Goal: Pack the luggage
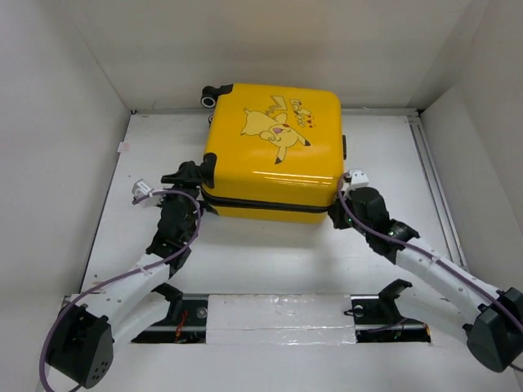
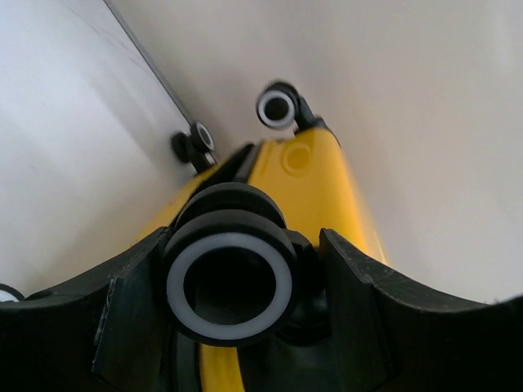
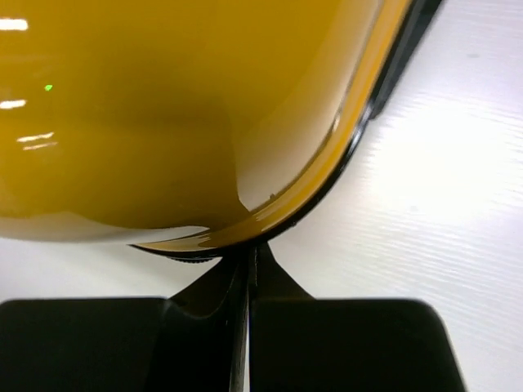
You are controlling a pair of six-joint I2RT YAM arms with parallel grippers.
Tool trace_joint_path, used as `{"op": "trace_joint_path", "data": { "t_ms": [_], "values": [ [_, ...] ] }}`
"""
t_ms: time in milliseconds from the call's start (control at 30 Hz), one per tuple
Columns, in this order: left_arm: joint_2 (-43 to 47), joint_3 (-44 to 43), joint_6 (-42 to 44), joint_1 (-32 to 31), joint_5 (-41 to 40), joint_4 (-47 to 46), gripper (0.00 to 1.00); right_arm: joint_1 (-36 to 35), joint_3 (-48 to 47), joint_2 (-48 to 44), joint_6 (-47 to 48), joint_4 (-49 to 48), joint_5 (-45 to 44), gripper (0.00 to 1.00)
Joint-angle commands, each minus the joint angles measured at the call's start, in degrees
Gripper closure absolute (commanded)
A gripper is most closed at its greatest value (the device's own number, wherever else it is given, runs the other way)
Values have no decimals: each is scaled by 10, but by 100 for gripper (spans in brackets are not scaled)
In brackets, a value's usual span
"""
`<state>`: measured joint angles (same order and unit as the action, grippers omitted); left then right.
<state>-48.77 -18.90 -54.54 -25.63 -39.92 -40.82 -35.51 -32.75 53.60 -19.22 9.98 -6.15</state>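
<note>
The luggage (image 1: 274, 155) is a yellow hard-shell suitcase with a Pikachu print. It lies flat and closed on the white table, its black zip seam facing me. My left gripper (image 1: 192, 184) is at its near left corner. In the left wrist view the jaws (image 2: 237, 253) stand open on either side of a black-and-white caster wheel (image 2: 229, 282), with a gap on the right side. My right gripper (image 1: 337, 214) is at the near right corner. In the right wrist view it (image 3: 249, 253) is shut, tips against the shell's black seam edge (image 3: 327, 175). Whether they pinch anything is hidden.
White walls enclose the table (image 1: 270, 253) at the back and both sides. Two far caster wheels (image 2: 278, 108) show beyond the left gripper, close to the back wall. A rail runs along the right edge (image 1: 433, 171). The arm bases sit at the near edge.
</note>
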Motion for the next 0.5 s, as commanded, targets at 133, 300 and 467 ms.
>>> {"op": "trace_joint_path", "data": {
  "t_ms": [133,300,467],
  "values": [
    [-14,-13,38,-130,201,-3,100,52,-8,-31,-14,-156,208,100],
    [-8,-8,27,-130,234,-3,100,24,123,-88,-79,-327,335,100],
    [-3,-3,15,-149,230,-3,100,18,76,-122,-40,-292,361,100]
  ]
}}
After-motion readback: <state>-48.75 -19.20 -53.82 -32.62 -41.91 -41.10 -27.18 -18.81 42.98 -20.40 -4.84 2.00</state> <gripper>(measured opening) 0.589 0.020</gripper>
